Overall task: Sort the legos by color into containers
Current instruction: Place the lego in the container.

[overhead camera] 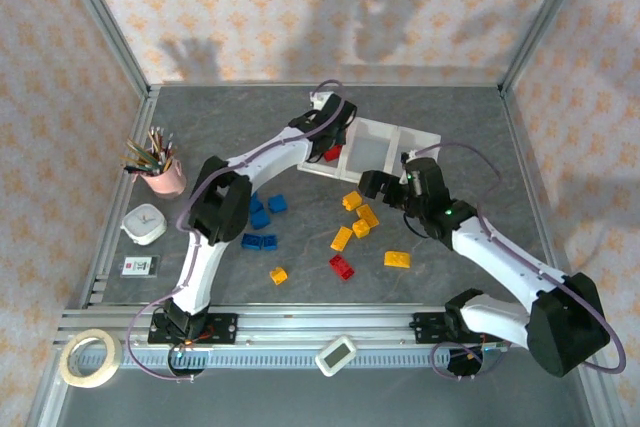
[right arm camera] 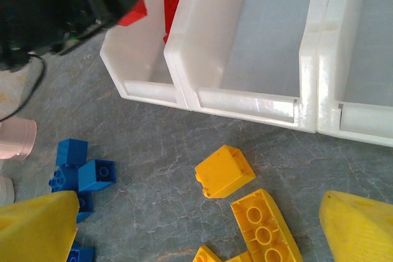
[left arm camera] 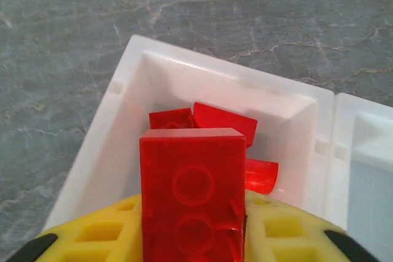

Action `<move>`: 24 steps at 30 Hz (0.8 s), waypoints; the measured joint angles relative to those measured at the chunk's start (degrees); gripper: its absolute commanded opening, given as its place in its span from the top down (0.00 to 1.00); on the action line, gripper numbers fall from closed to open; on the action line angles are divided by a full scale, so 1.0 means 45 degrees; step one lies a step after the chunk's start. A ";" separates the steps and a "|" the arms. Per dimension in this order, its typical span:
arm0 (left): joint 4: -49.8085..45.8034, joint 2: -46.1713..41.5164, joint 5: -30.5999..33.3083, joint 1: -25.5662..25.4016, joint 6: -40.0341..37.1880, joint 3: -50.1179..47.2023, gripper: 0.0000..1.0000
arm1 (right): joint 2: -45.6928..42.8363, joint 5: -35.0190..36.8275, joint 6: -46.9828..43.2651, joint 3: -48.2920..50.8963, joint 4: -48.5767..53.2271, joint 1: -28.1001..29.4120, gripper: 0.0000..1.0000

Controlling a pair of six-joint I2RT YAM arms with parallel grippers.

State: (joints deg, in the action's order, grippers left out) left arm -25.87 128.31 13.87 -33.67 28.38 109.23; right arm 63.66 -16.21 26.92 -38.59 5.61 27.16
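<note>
At the far left a pink cup (overhead camera: 165,179) of pencils stands near the table edge; blue legos (overhead camera: 262,223) lie clustered beside the left arm; the left gripper (left arm camera: 193,237) hangs over the leftmost compartment of the white tray (left arm camera: 178,78), pinching a red brick (left arm camera: 192,194) above other red legos (left arm camera: 224,124) lying inside; in front of the tray, yellow legos (right arm camera: 226,171) and a stray red lego (overhead camera: 342,267) lie on the table (overhead camera: 480,137); the right gripper (right arm camera: 196,231) hovers well above the table by the yellow ones, its fingers (right arm camera: 359,225) spread wide.
</note>
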 measured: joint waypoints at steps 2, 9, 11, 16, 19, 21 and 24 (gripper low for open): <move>-0.0199 0.0053 -0.0029 0.0039 -0.0126 0.0117 0.50 | 0.0010 0.0010 -0.0034 -0.0034 0.0000 0.0000 0.00; -0.0597 -0.0262 -0.0238 0.0160 -0.0335 0.0495 0.40 | 0.0083 0.0039 -0.0238 -0.0374 0.0248 0.0000 0.00; -0.0685 -0.0670 -0.0476 0.0160 -0.0330 0.0214 0.39 | 0.0058 0.0034 -0.0267 -0.0393 0.0345 0.0000 0.00; -0.0612 -0.3512 -0.1195 -0.0117 -0.0219 -0.2623 0.37 | -0.0311 -0.0019 -0.0262 -0.0384 0.0991 0.0000 0.00; -0.0486 -0.5523 -0.1326 -0.0797 0.0087 -0.4454 0.36 | -0.0835 -0.0165 -0.0243 -0.0165 0.1248 0.0000 0.00; -0.0194 -0.6717 -0.1336 -0.1404 0.0418 -0.5678 0.35 | -0.1209 -0.0311 -0.0214 0.0097 0.1443 0.0000 0.00; 0.0010 -0.8199 -0.1452 -0.2327 0.1107 -0.7606 0.34 | -0.1719 -0.0549 -0.0112 0.0597 0.1783 0.0000 0.00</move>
State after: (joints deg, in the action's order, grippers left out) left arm -25.82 91.42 7.33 -44.14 33.36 75.00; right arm 55.92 -18.68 26.41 -35.90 13.63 27.16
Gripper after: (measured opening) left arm 0.656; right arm 0.998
